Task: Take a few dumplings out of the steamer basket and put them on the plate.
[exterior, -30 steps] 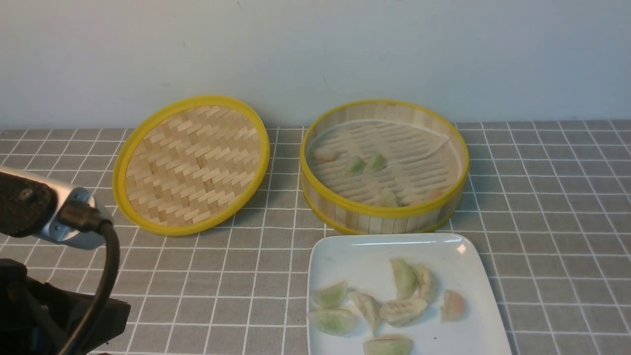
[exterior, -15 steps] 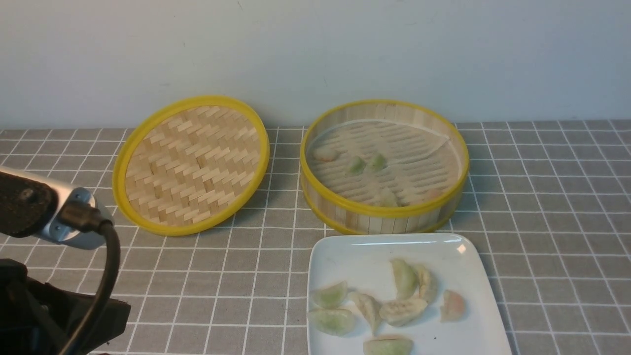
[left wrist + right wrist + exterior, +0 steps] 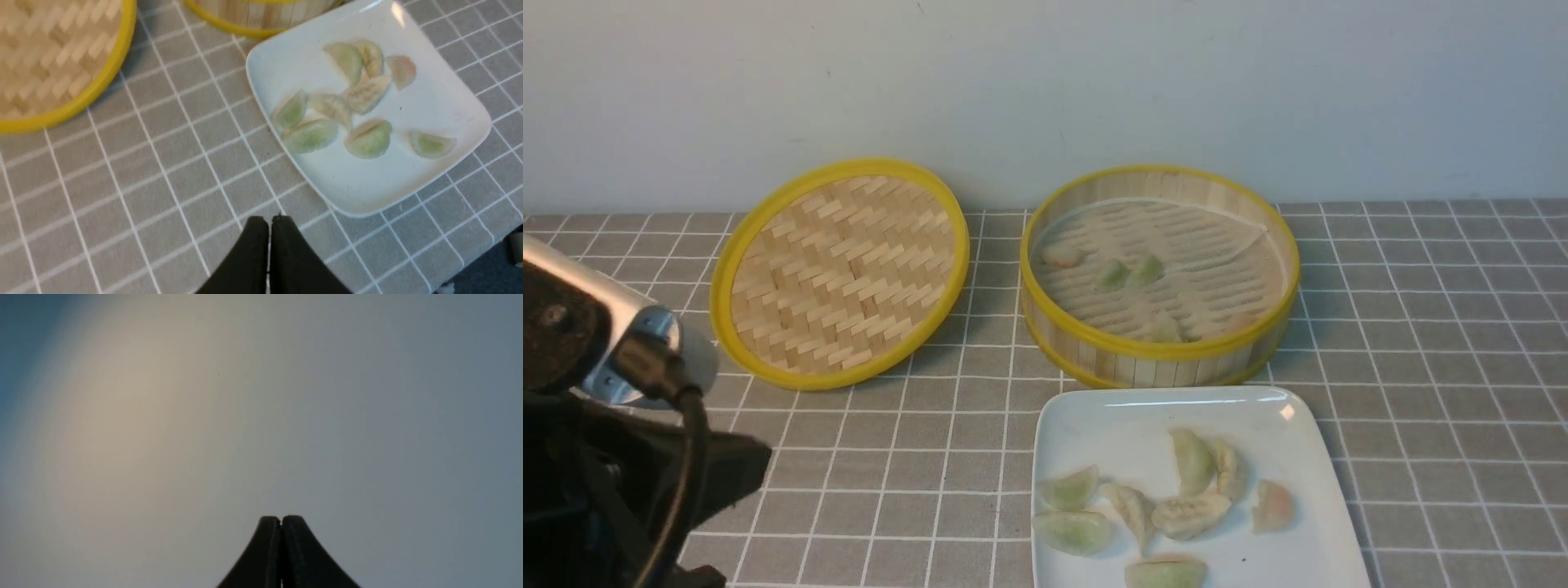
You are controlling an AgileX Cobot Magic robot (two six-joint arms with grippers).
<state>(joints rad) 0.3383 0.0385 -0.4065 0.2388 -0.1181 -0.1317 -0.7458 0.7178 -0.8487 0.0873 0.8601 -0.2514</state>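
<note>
On my front view, the steamer basket (image 3: 1156,359) sits on the gray checked cloth (image 3: 1445,384), its bamboo wall ringed in yellow. Inside I can make out five dumplings: a pinkish-white one (image 3: 1062,255) near the left wall, two pale green ones (image 3: 1129,271) close together, and a whitish-green one (image 3: 1165,328) and a pinkish one (image 3: 1241,321) toward the near side. The glossy white plate (image 3: 1307,457) lies just in front of the basket and runs out of my picture at the near edge. On it I see eight pieces (image 3: 1191,514), green, cream and one pink-tinged, several of them bunched around the middle. The woven lid (image 3: 845,265) with its yellow rim is left of the basket, apart from it. My left arm (image 3: 645,351) fills the near left corner, its cable (image 3: 690,482) looping down in front.

My left wrist view takes in the whole plate, and here I count nine dumplings on it; one green one lies apart from the rest. The left gripper (image 3: 270,220) is clenched, tips together with nothing between them, over the cloth beside the plate.

My right wrist view gives me only a pale, blurred surface (image 3: 184,437) behind the right gripper (image 3: 282,519), which is closed on nothing.
</note>
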